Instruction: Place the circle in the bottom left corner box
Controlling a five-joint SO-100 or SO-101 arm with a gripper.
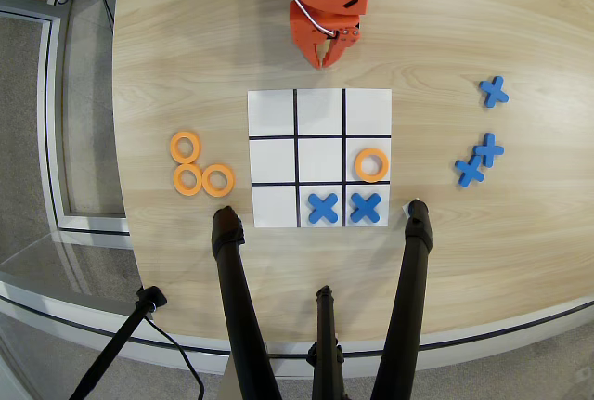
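Note:
The white 3x3 board [273,113] lies mid-table in the overhead view. Its bottom left corner box [274,205] is bare white. Three orange circles lie on the wood left of the board: one [186,148] at the top, one [187,179] below it, one [218,180] nearest the board. Another orange ring [371,164] sits in the middle right cell. Blue X pieces fill the bottom middle cell [322,207] and bottom right cell [366,207]. My orange gripper [327,58] hangs above the board's top edge, far from the rings, fingertips together and empty.
Three spare blue X pieces [494,92], [488,149], [470,171] lie on the wood right of the board. Black tripod legs [232,298], [413,279] rise from the near table edge, their feet beside the board's lower corners.

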